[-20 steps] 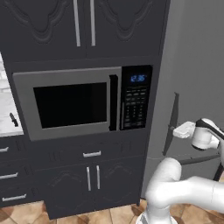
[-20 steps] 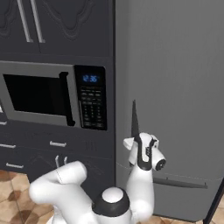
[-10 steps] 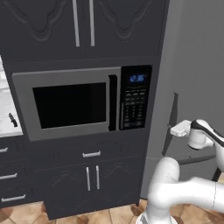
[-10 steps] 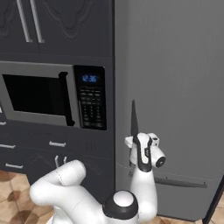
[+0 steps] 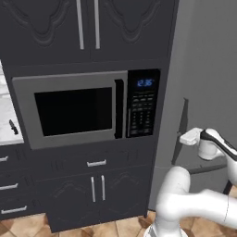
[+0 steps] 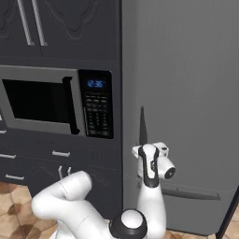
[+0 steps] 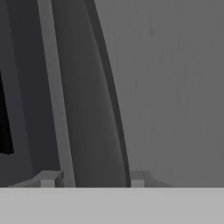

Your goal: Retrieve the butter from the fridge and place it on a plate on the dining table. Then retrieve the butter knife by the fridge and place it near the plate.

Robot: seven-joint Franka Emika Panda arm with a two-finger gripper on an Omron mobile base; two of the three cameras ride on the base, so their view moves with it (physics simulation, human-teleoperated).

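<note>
The fridge (image 5: pixel 203 55) (image 6: pixel 186 70) stands shut to the right of the microwave, its slim dark curved handle (image 5: pixel 181 125) (image 6: pixel 142 123) running down the door's left edge. My gripper (image 5: pixel 183 138) (image 6: pixel 141 150) sits at the lower part of that handle. In the hand view the handle (image 7: pixel 96 109) runs between the two fingertips (image 7: pixel 138 177), which press close on either side of it. My gripper (image 7: pixel 94 178) is shut on the handle. A small dark butter knife (image 5: pixel 14 126) lies on the white counter at the far left. The butter is hidden; the plate and dining table are out of view.
A black-fronted microwave (image 5: pixel 74 109) with a blue clock sits in dark cabinetry left of the fridge, with drawers (image 5: pixel 95 163) and cupboard doors below and above. A horizontal bar (image 6: pixel 191 192) crosses the fridge lower down. The floor is brown tile.
The fingers have closed in from wide open onto the fridge handle. The hand has edged slightly toward the handle. The fridge door has not moved.
</note>
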